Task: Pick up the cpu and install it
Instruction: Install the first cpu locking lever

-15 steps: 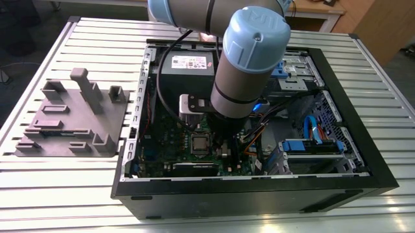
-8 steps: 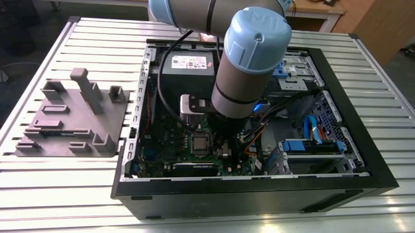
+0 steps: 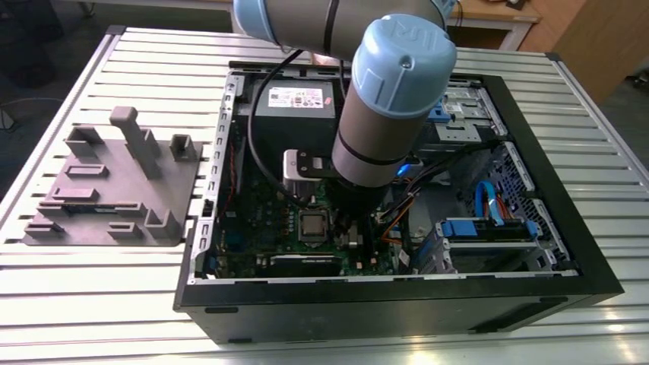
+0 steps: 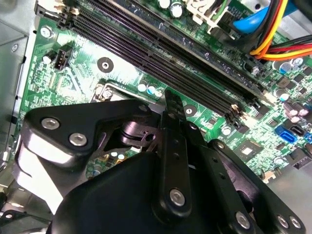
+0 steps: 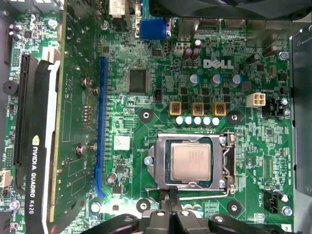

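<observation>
The first wrist view looks straight down past the dark end effector, whose slim fingers meet in a narrow point, pressed together and holding nothing. Just beyond the tip, the cpu, a small square chip with a silver-grey top, lies flat inside the metal-framed socket on the green motherboard. Farther off stand a row of pale capacitors and a blue slot running beside a graphics card. In the second wrist view, the end effector's black linkage hangs close over the board, with long dark memory slots behind it. In the exterior view, the arm reaches down into an open computer case lying on a slatted bench; the cpu sits in the board beside the arm. A grey plastic fixture rests on the bench toward the exterior view's left.
</observation>
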